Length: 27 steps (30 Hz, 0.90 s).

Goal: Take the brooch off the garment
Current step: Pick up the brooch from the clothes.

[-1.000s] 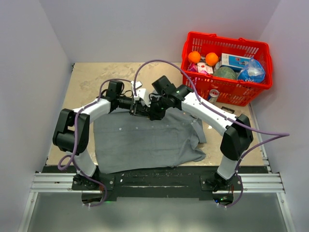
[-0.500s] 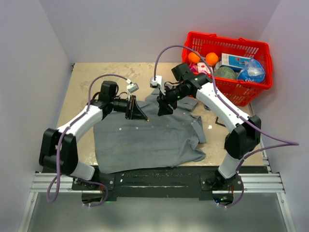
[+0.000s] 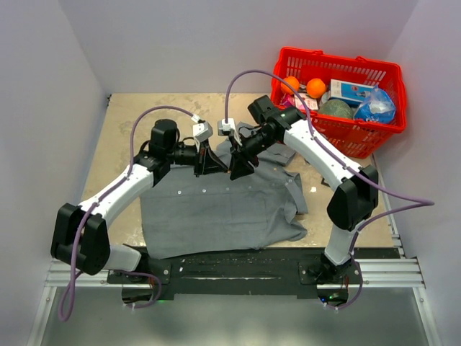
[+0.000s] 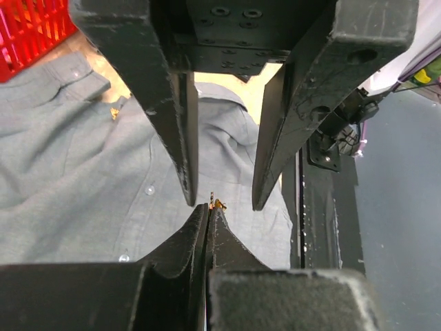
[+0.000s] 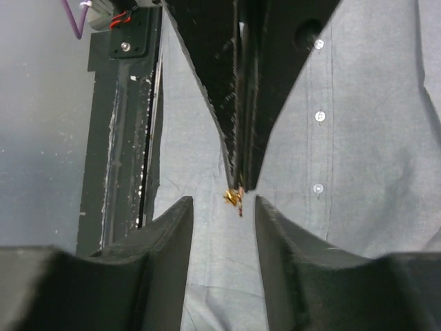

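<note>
Evidently the main part is done, or near it. The left gripper (image 4: 209, 207) is pinched fully closed on the brooch (image 4: 218, 203), a tiny gold thing at its very tips. It hangs in mid-frame of both wrist views, with the shirt (image 3: 216, 209) lying spread on the tabletop (image 3: 130, 115) beneath. I judge it clear of the cloth, though the gap itself is hard to read. The right gripper (image 5: 222, 201) stands open, one finger on each side of the brooch and touching nothing, so a handover looks likely. What is left is carrying the brooch off and setting it down. A gold speck (image 4: 115, 110) sits on the shirt at the upper left of the left wrist view; I cannot tell what it is.
</note>
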Tool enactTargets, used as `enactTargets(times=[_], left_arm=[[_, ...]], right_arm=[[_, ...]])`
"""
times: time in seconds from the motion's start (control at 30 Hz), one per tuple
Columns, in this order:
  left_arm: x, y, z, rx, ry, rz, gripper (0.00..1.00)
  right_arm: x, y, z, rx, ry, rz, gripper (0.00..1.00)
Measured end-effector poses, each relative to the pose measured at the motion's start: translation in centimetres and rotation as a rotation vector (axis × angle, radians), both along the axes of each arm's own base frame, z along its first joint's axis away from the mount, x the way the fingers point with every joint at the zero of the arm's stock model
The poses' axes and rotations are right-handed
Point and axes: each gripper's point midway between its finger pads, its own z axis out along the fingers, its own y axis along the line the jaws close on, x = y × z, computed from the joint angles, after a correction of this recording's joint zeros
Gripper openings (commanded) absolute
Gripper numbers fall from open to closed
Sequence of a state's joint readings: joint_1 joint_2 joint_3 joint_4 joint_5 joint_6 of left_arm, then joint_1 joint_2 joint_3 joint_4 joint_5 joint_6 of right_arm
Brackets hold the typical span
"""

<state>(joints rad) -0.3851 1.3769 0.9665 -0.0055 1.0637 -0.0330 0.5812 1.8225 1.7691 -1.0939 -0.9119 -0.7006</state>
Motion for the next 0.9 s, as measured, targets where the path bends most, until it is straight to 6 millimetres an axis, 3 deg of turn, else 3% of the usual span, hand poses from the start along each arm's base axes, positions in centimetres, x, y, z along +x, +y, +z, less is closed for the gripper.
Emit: enactTargets(times=[0.23, 0.37, 0.43, 0.47, 0.5, 0.53, 0.57, 0.63, 0.8, 0.9], left_arm=[[0.4, -0.4, 0.3, -0.016, -0.02, 0.016, 0.0], [0.4, -0.5, 0.5, -0.022, -0.019, 0.016, 0.03], [0.4, -0.6, 0.5, -0.024, -0.018, 0.019, 0.16], [0.5, -0.6, 0.6, -0.025, -0.021, 0.019, 0.28], [0.6, -0.6, 0.6, -0.025, -0.024, 0.024, 0.35], [0.7, -0.6, 0.6, -0.026, -0.022, 0.031, 0.49], [0.8, -0.6, 0.6, -0.025, -0.026, 0.035, 0.56], [1.0, -0.5, 0.6, -0.022, -0.034, 0.045, 0.99], [1.8, -0.1, 0.8, 0.023, -0.051, 0.087, 0.99], [2.3, 0.6, 1.8, 0.045, -0.096, 0.12, 1.0]], right_arm=[[0.1, 0.0, -0.1, 0.0, 0.007, -0.001, 0.24], [0.4, 0.0, -0.1, -0.002, -0.002, -0.009, 0.09], [0.5, 0.0, -0.1, -0.003, -0.003, -0.015, 0.05], [0.6, 0.0, -0.1, -0.003, -0.004, -0.017, 0.04], [0.6, 0.0, -0.2, -0.007, -0.004, -0.022, 0.04], [0.8, -0.1, -0.3, -0.015, -0.009, -0.028, 0.03], [1.0, -0.2, -0.5, -0.027, -0.016, -0.036, 0.02], [1.2, -0.6, -1.0, -0.054, -0.027, -0.051, 0.01], [1.5, -3.2, -2.4, -0.152, -0.078, -0.114, 0.01], [1.8, -7.2, -2.8, -0.234, -0.142, -0.202, 0.02]])
